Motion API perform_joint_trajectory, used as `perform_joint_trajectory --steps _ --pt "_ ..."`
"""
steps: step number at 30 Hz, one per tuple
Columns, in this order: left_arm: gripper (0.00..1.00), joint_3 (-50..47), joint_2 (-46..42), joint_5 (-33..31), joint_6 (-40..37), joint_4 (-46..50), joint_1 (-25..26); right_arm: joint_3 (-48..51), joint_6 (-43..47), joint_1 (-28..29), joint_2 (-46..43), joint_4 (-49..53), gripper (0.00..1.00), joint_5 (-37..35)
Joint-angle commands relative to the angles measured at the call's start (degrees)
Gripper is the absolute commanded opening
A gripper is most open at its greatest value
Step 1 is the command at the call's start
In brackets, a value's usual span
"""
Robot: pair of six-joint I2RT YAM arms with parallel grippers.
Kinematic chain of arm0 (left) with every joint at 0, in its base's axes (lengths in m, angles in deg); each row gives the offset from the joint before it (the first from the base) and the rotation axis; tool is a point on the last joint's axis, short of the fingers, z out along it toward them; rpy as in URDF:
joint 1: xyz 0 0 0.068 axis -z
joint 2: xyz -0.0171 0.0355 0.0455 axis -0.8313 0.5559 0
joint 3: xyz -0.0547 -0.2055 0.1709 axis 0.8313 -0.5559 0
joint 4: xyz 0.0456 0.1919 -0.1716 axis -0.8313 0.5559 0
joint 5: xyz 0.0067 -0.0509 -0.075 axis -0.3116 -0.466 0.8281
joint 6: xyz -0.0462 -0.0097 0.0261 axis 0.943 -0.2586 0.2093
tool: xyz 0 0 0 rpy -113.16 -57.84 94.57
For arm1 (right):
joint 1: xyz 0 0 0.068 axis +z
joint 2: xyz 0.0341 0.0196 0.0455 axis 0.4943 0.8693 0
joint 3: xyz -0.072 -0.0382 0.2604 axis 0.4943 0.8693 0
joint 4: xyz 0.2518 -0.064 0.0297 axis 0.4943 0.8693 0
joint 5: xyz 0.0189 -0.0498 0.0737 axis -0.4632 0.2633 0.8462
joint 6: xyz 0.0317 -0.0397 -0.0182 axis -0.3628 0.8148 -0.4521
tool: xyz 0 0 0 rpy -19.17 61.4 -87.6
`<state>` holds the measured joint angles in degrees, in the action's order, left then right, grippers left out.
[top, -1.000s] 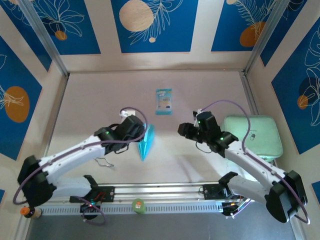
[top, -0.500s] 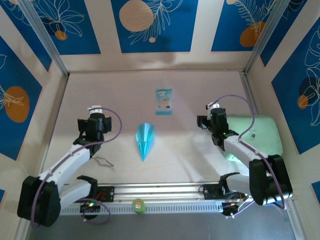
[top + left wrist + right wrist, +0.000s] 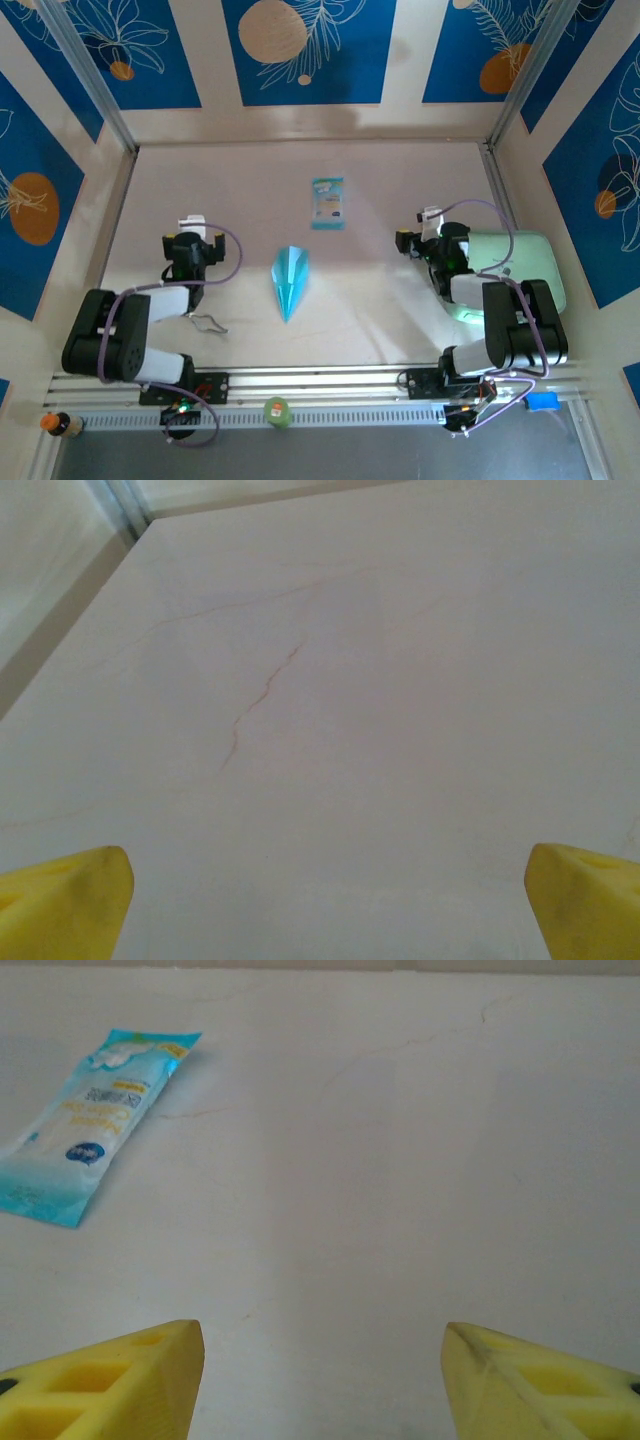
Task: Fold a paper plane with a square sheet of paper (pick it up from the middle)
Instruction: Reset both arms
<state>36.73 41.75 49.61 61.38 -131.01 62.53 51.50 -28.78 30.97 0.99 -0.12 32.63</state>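
Observation:
The square sheet of paper lies folded as a light-blue paper plane [image 3: 290, 280] at the middle of the table, flat, its nose pointing toward the near edge. Nothing touches it. My left gripper [image 3: 191, 226] is drawn back to the left of the plane, well apart from it. In the left wrist view the left gripper [image 3: 325, 910] is open, its yellow fingertips [image 3: 65, 900] far apart over bare table. To the plane's right, my right gripper [image 3: 424, 224] is also pulled back. The right wrist view shows the right gripper [image 3: 325, 1375] open, nothing between its fingertips [image 3: 120, 1385].
A teal-and-white packet [image 3: 327, 203] [image 3: 95, 1125] lies beyond the plane toward the back wall. A pale green pad [image 3: 512, 275] sits at the right, beside the right arm. A small wire piece [image 3: 207, 323] lies near the left arm. A green round item [image 3: 277, 411] rests on the front rail.
The left gripper has let go of the plane, which now lies flat. Both arms have pulled away to the sides and folded back, and both sets of jaws have widened.

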Motion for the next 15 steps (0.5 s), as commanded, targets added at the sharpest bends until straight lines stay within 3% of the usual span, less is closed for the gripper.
perform_joint_trajectory --steps 1,2,4,5,6,8,9,10,15 --pt "1.0 -1.1 6.2 10.2 -0.5 -14.5 -1.7 0.8 -0.8 -1.7 2.1 -8.5 0.65 7.3" --pt "1.0 -1.4 8.7 11.0 -1.6 -18.8 -1.7 1.2 -0.9 -2.0 3.6 -10.5 0.65 7.8" --pt "1.0 -0.2 6.4 11.1 -0.7 -12.2 -1.9 1.8 -2.6 -2.7 6.3 -15.2 0.66 7.8" --pt "1.0 0.2 7.5 9.8 -0.5 -13.5 -2.0 0.6 -2.2 -2.8 5.3 -11.3 0.67 7.2" --pt "1.0 0.4 7.8 9.2 -0.5 -13.8 -1.9 -0.7 -2.8 -2.5 5.5 -8.8 0.8 4.4" --pt "1.0 0.4 7.8 9.1 -0.5 -13.5 -1.9 -2.2 -5.9 -2.0 5.8 -6.4 0.86 -4.1" --pt "1.0 0.5 7.6 8.7 -0.4 -13.2 -1.9 -2.1 -5.6 -1.5 5.8 -6.7 0.89 -5.1" --pt "1.0 0.5 7.6 8.6 -0.4 -12.9 -1.8 -1.9 -5.5 -1.3 6.2 -7.4 1.0 -5.6" --pt "1.0 0.3 7.6 8.0 -0.6 -13.6 -1.6 -1.8 -5.5 -1.1 6.0 -7.4 0.99 -6.4"
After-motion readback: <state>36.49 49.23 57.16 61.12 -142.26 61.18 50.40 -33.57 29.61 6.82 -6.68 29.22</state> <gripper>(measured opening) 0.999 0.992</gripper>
